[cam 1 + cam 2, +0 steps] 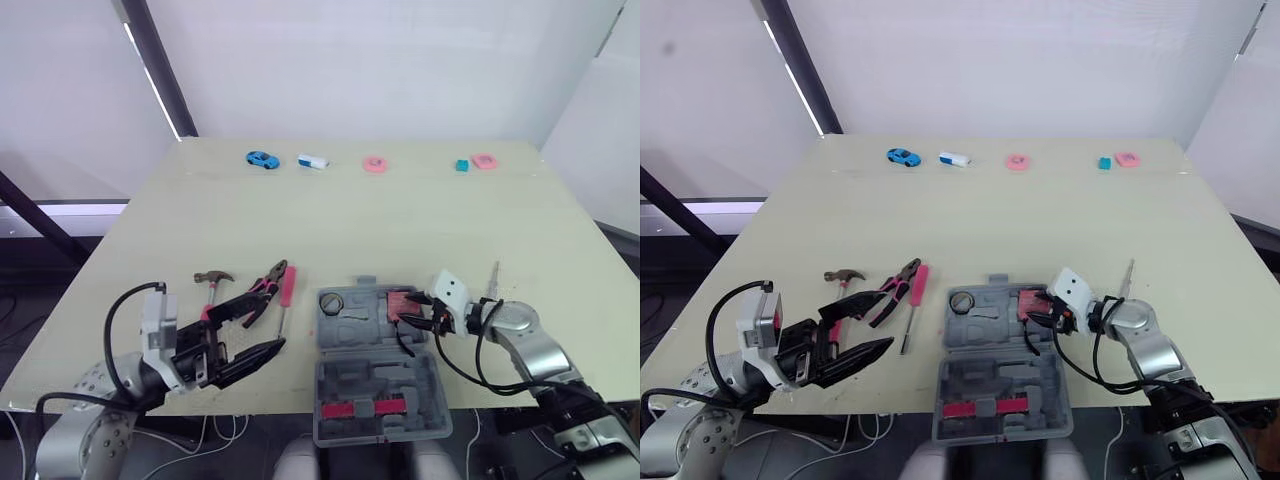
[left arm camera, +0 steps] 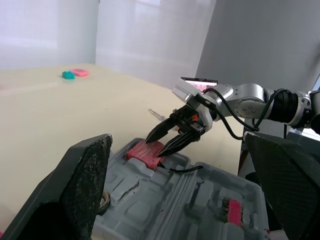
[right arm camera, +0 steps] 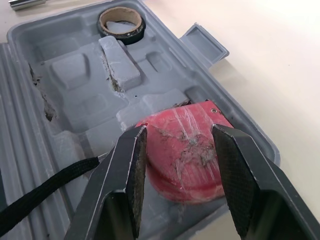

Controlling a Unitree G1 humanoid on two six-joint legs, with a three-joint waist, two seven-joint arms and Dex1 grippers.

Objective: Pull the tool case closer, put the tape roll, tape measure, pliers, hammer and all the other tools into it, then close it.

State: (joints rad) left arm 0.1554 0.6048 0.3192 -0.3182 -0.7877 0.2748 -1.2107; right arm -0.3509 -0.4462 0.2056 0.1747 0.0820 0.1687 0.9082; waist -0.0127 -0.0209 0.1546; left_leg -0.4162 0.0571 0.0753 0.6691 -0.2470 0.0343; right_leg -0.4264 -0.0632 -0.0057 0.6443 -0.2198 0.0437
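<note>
Tool case (image 1: 372,378): we see it lying open at the table's (image 1: 330,220) near edge.
Tape measure (image 3: 182,150): red, in the case's far right pocket.
Tape roll (image 3: 121,20): in the far left pocket.
Right gripper (image 2: 155,147): jaws spread, one finger on each side of the tape measure. We cannot tell whether they touch it.
Left gripper (image 1: 262,325): jaws wide apart, left of the case.
Hammer (image 1: 845,275), pliers (image 1: 900,285), screwdriver (image 1: 915,295): on the table beside the left gripper.

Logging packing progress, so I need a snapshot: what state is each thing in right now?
Tool case: open, lid laid flat.
Tape roll: in the case.
Tape measure: in the case.
Pliers: on the table, outside the case.
Hammer: on the table.
Screwdriver: on the table.
Left gripper: open.
Right gripper: open, fingers either side of the tape measure.
</note>
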